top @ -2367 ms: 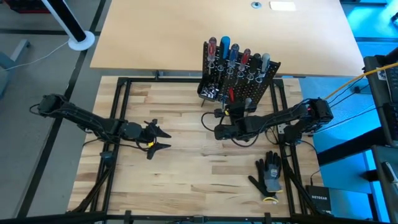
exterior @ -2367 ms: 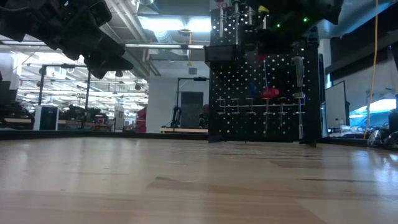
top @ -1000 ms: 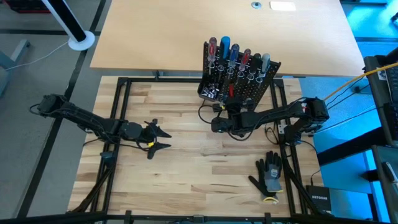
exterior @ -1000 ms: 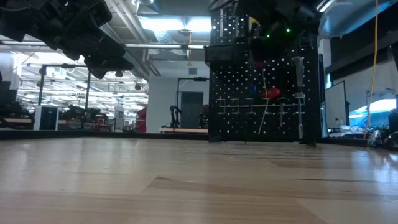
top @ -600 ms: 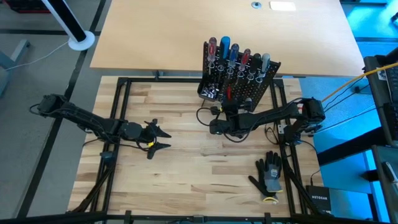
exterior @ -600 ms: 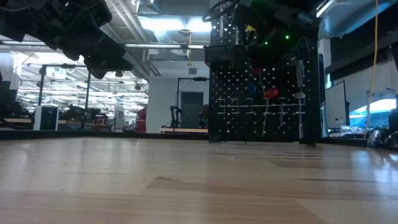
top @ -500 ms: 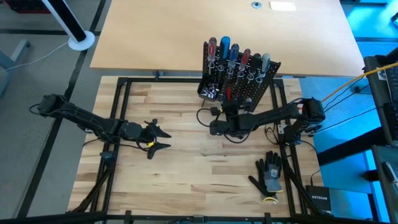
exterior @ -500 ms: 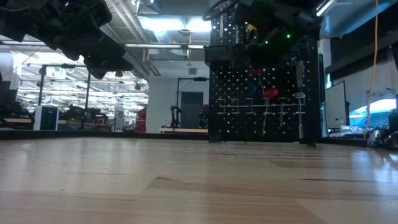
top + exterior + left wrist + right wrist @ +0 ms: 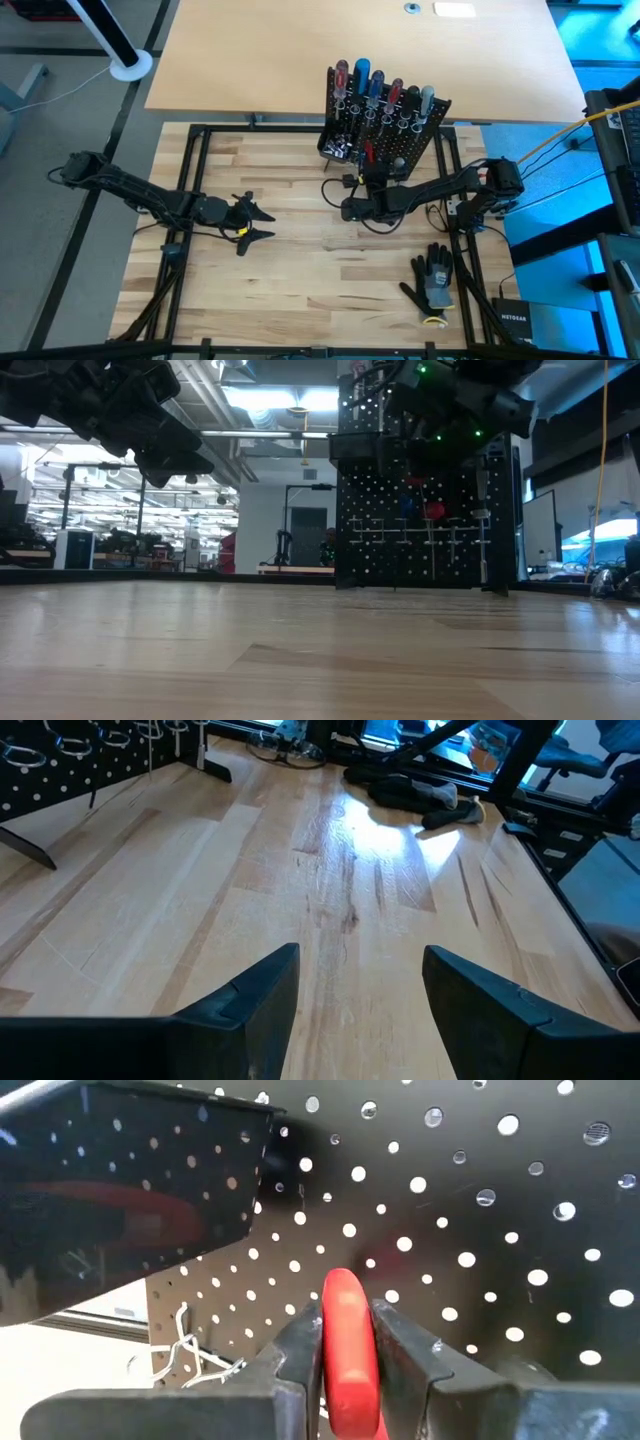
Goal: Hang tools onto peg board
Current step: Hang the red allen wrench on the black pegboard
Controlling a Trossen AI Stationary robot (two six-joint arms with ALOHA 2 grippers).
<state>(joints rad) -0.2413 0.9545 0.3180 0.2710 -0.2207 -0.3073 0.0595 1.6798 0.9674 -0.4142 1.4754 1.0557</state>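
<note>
Looking down from above, we find the right gripper [image 9: 367, 172] reaching up against the front face of the peg board [image 9: 410, 150], which stands at the far edge of the wooden table [image 9: 290, 290], right of centre. Our closest look comes from the right wrist camera, where the two dark fingers [image 9: 300, 1342] are pressed in on a red-handled tool [image 9: 347, 1342], its rounded red end standing up between them with the perforated black panel right behind it. We cannot tell from these views whether the tool's shaft has entered any of the wire rings. Along the top of the board we see a row of hung screwdrivers [image 9: 380, 84] with red, blue and grey handles, and a small tray [image 9: 338, 148] of silver bits at its left side. Our left gripper [image 9: 258, 223] hovers over the left half of the table, well apart from the board, its fingers spread wide with nothing between them. Near the table's right front corner lies a black-and-grey glove [image 9: 432, 280].
</note>
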